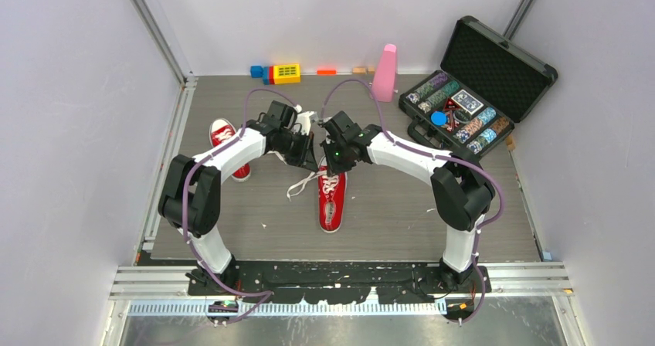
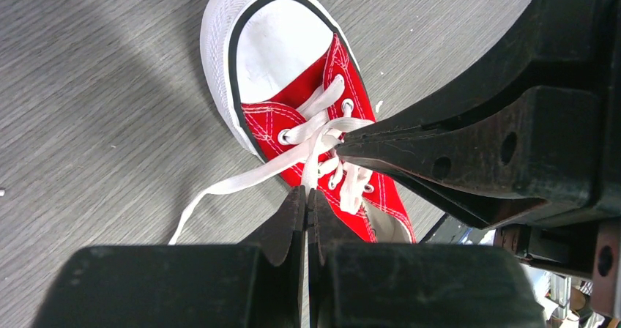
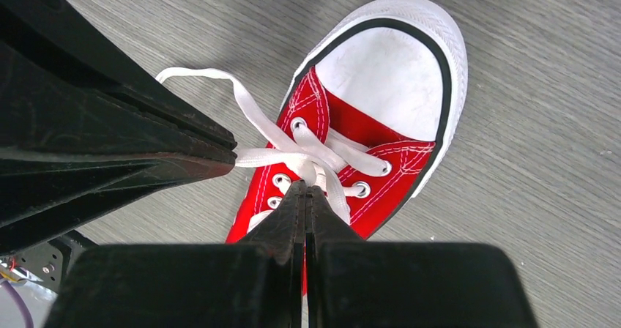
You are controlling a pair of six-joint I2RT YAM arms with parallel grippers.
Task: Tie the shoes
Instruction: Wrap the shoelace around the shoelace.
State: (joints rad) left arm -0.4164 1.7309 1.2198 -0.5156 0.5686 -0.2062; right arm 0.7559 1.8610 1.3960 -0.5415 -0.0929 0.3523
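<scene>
One red shoe (image 1: 332, 201) lies mid-table with its white toe cap toward the back wall; the wrist views show its laced front (image 2: 289, 116) (image 3: 381, 134). Both grippers meet over its laces. My left gripper (image 2: 307, 193) (image 1: 309, 161) is shut on a white lace strand, seen from the right wrist view pinched at its tip (image 3: 233, 155). My right gripper (image 3: 306, 189) (image 1: 327, 163) is shut on another lace strand near the eyelets, and its tip (image 2: 341, 143) pinches lace in the left wrist view. A loose lace end (image 2: 220, 189) trails on the table. The second shoe (image 1: 223, 134) lies at the left, partly behind the left arm.
An open black case (image 1: 473, 91) of poker chips sits at the back right. A pink object (image 1: 384, 72) stands at the back centre, with coloured blocks (image 1: 283, 73) to its left along the wall. Walls close in both sides.
</scene>
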